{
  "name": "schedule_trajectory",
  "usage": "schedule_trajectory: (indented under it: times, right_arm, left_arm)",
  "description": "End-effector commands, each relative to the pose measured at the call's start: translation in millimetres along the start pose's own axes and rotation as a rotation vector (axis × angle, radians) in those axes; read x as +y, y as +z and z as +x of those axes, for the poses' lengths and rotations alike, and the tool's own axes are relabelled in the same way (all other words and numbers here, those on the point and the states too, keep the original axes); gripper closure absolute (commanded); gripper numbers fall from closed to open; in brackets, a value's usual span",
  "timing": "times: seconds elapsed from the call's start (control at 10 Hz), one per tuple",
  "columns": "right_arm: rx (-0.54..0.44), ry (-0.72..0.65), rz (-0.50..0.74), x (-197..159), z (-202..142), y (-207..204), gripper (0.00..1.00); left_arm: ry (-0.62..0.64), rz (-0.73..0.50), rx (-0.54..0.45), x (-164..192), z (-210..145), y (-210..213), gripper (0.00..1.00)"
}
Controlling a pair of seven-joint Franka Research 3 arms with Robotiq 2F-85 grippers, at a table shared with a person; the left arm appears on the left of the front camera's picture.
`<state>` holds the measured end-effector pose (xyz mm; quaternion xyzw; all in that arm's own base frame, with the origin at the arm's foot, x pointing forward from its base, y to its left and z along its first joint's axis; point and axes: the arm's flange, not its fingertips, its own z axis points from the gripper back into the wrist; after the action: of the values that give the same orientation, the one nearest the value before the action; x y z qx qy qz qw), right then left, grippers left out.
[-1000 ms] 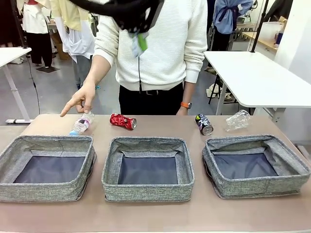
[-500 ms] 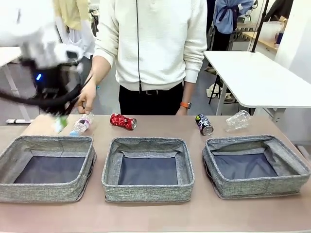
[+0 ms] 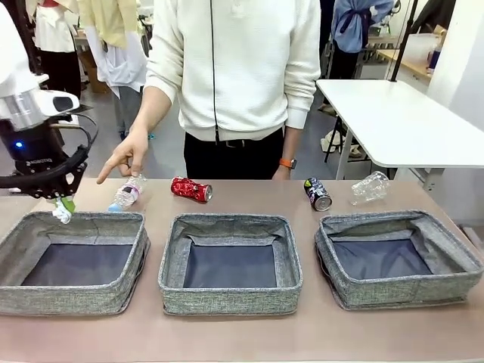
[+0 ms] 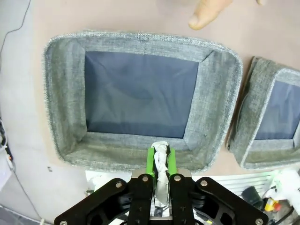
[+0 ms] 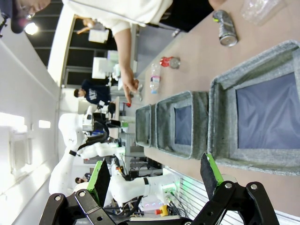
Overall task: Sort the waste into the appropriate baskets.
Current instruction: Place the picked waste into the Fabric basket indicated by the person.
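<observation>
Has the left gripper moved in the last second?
Yes. The left gripper, shut on the tissue wad, has swung left and down, to the far rim of the left basket.

Your white left arm (image 3: pixel 13 64) comes in at the upper left of the front frame, with the dark wrist (image 3: pixel 30 147) angled downward. Its black left gripper (image 3: pixel 62 207) hangs at mid-left, green pads pointing down. On the left wrist camera, bottom centre, those pads (image 4: pixel 150 159) are squeezed together on a white crumpled tissue wad (image 4: pixel 161 163). Your right gripper (image 5: pixel 154 174) sits low along the bottom edge of its own wrist frame, green-padded fingers (image 5: pixel 100 175) spread wide apart.
</observation>
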<state>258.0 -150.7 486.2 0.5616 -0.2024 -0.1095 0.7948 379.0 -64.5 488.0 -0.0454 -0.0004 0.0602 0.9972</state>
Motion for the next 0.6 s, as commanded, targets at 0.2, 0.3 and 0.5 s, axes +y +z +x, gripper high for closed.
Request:
schedule_trajectory:
  times: [0.2, 0.3, 0.5]
  right_arm:
    - [-0.010, 0.026, 0.023, 1.5, 2.5, -0.8, 0.00]
    - [-0.010, 0.026, 0.023, 1.5, 2.5, -0.8, 0.00]
    - [-0.010, 0.026, 0.023, 1.5, 2.5, -0.8, 0.00]
  left_arm:
    - [-0.014, -0.014, -0.011, -5.2, 0.0, -7.4, 0.34]
    - [-0.012, -0.010, -0.011, -5.0, 0.4, -8.2, 0.00]
    - [-0.009, -0.021, -0.018, -4.1, 2.6, -7.8, 0.00]
